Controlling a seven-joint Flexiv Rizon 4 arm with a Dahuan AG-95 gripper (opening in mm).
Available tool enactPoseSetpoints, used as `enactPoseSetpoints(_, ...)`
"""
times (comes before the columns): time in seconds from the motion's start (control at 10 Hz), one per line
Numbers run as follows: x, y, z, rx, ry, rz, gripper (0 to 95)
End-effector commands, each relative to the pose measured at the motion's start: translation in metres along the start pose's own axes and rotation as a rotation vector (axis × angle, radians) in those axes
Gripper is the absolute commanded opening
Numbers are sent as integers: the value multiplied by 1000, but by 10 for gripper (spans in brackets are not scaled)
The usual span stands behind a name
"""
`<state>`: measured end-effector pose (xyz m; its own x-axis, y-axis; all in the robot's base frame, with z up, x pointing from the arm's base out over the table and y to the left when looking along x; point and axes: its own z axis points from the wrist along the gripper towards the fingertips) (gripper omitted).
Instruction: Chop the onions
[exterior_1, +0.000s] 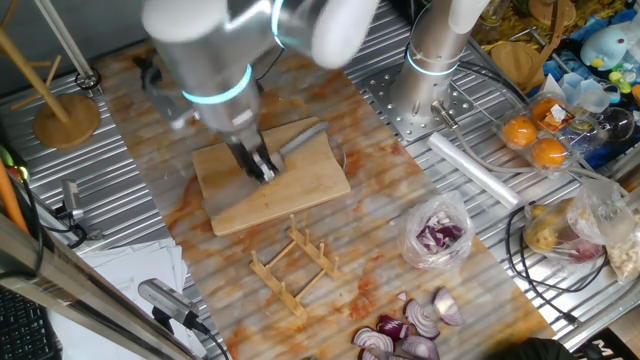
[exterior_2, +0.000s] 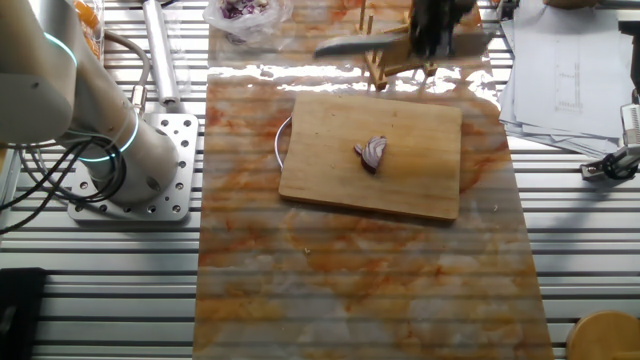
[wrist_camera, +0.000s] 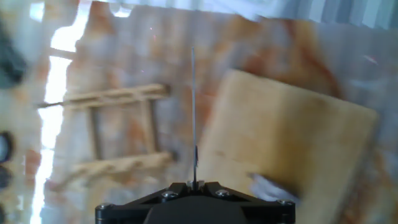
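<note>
My work surface is a ribbed metal table (exterior_1: 120, 210) covered down the middle by an orange-and-white marbled mat (exterior_2: 360, 270). Strong light glares off the mat at its far edge. A perforated metal base plate (exterior_2: 160, 165) is bolted beside the mat. Loose paper sheets (exterior_2: 565, 75) lie at one side. Cables (exterior_1: 520, 255) trail across the ribs.
</note>
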<state>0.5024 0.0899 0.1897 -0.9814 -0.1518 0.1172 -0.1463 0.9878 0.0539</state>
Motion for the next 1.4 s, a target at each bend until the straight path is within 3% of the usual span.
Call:
enactPoseSetpoints(0.1, 24, -38, 18, 36, -6, -6, 0)
enactPoseSetpoints(0.4, 28, -51, 36, 11, -14, 72, 0)
enactPoseSetpoints(0.6, 25, -51, 50, -33, -13, 107, 0)
enactPoseSetpoints(0.7, 23, -51, 57, -20, -6, 114, 0)
enactPoseSetpoints(0.9, 22, -46, 68, -32, 14, 100, 0)
enactPoseSetpoints(1.4, 26, -46, 63, -16, -7, 86, 0)
